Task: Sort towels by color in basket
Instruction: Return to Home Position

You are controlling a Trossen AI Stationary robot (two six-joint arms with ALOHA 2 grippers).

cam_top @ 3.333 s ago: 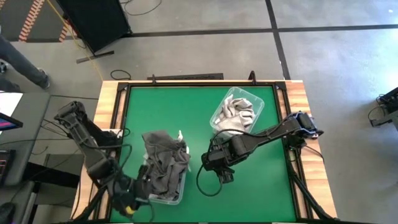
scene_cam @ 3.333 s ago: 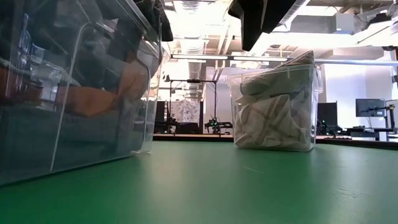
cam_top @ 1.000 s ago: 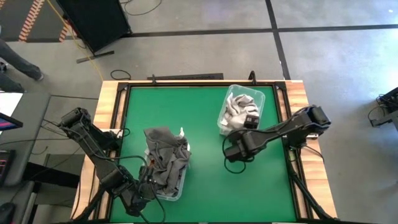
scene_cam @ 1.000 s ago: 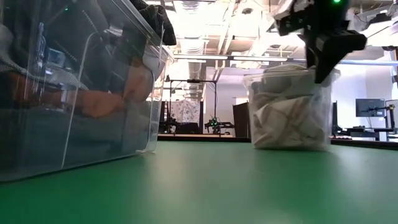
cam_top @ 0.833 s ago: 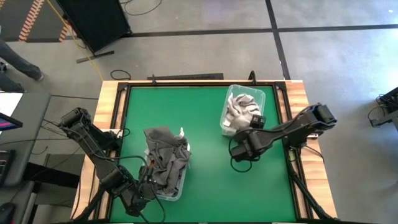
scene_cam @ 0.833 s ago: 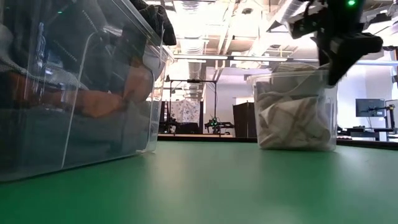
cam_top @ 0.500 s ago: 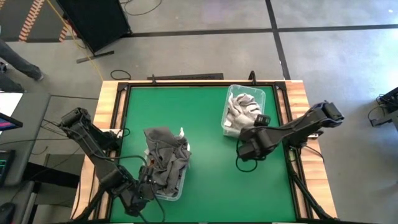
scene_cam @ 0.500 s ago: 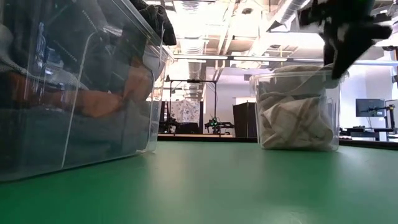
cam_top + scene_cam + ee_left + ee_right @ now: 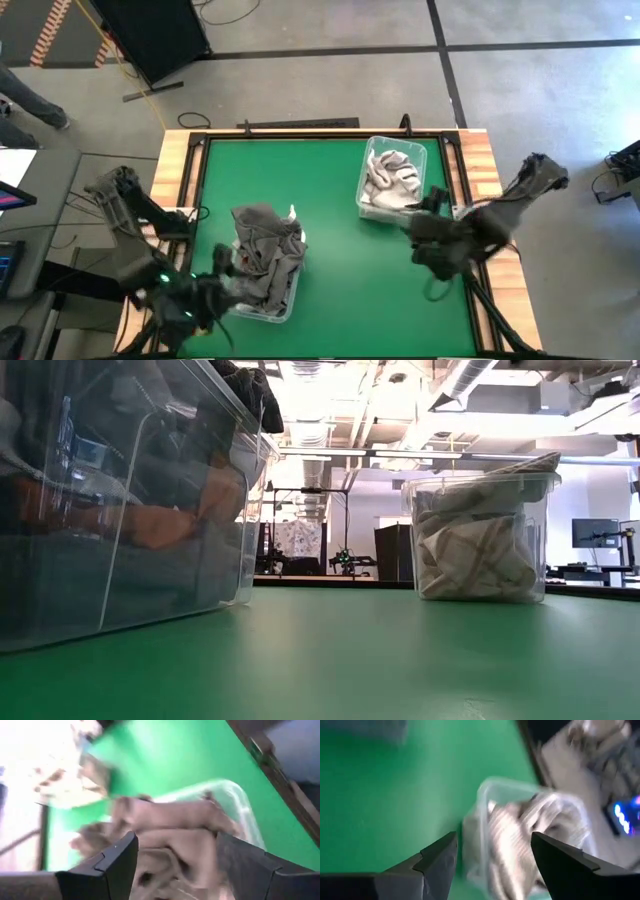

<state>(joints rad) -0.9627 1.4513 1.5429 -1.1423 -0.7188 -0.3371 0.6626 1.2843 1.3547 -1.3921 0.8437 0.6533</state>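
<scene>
The green mat lies inside a black frame on a wooden table, with concrete floor all round it. You have the dark grey towels heaped in the near clear bin, which stands left of centre toward the mat's near edge. The heap rises over its rim, and one dark fold hangs above the wall in the low view. A rust orange towel shows through that bin's side, low down. The pale towels, white and beige-grey, fill the far clear bin, which stands near the mat's far right corner, close to the frame.

Between the two bins the mat is bare, and so is the whole far left part and the near right part.

Your left gripper hangs at the near left corner, just beside the near bin, fingers spread wide with nothing between them. Your right gripper is by the mat's right edge, just nearer than the far bin, also spread wide and holding nothing.
</scene>
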